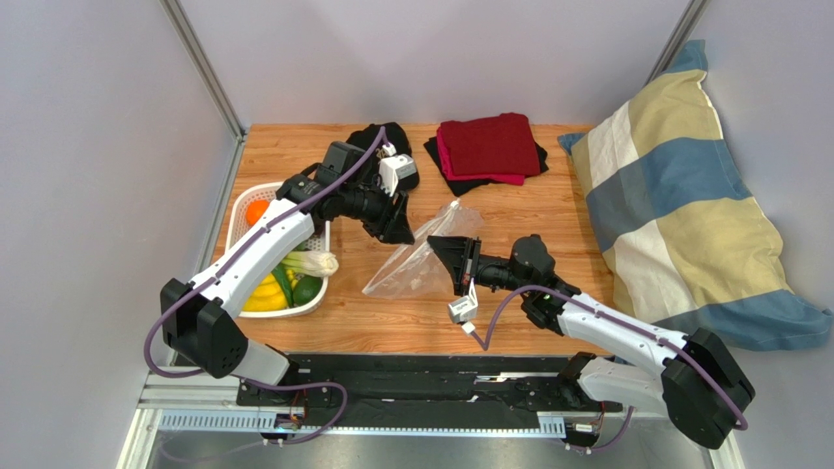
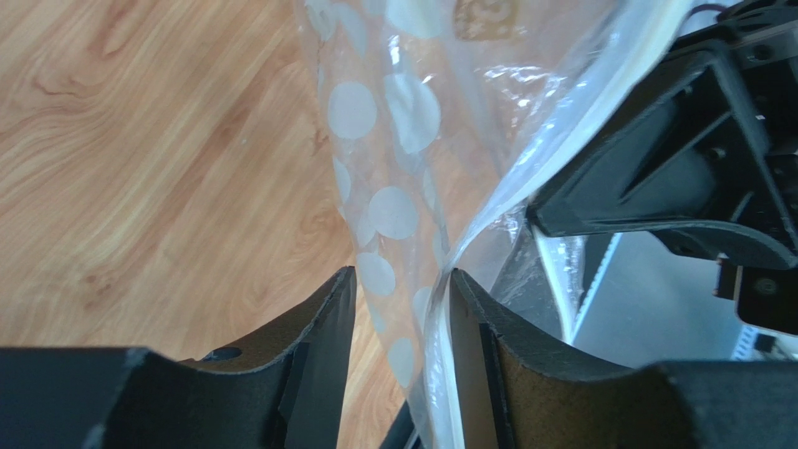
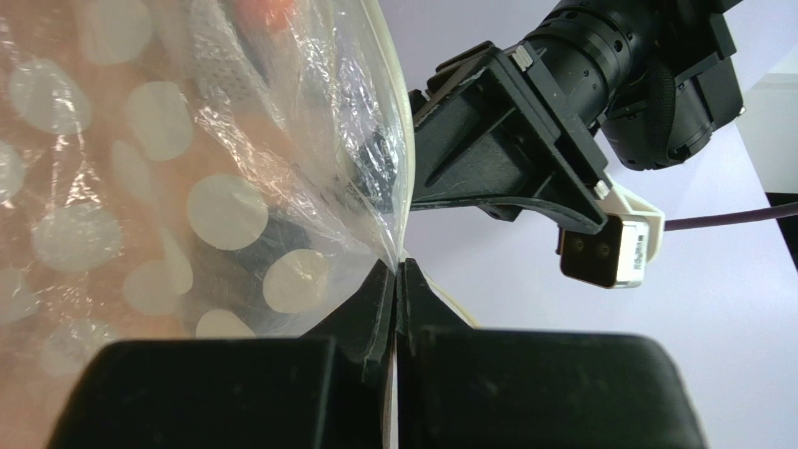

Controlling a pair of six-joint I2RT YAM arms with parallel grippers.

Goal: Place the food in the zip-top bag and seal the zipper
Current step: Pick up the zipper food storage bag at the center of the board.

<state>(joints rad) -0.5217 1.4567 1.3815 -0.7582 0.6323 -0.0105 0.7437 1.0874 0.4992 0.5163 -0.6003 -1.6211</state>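
Observation:
The clear dotted zip-top bag (image 1: 423, 259) is held up off the wooden table between both grippers. My right gripper (image 1: 453, 257) is shut on the bag's mouth edge; in the right wrist view (image 3: 398, 268) its jaws pinch the film partway along the zipper strip (image 3: 400, 131). My left gripper (image 1: 403, 230) is at the middle of the bag's zipper edge. In the left wrist view (image 2: 401, 278) its jaws are open and straddle the bag (image 2: 384, 112), the zipper (image 2: 510, 187) lying against the right finger. The food lies in the white basket (image 1: 235, 217): an orange (image 1: 256, 211), the pale stalk (image 1: 311, 262), yellow and green pieces.
A black cloth (image 1: 394, 135) lies behind the left gripper. A folded red cloth (image 1: 489, 147) on another black cloth sits at the back centre. A large striped pillow (image 1: 675, 205) fills the right side. Grey walls close in the left and back.

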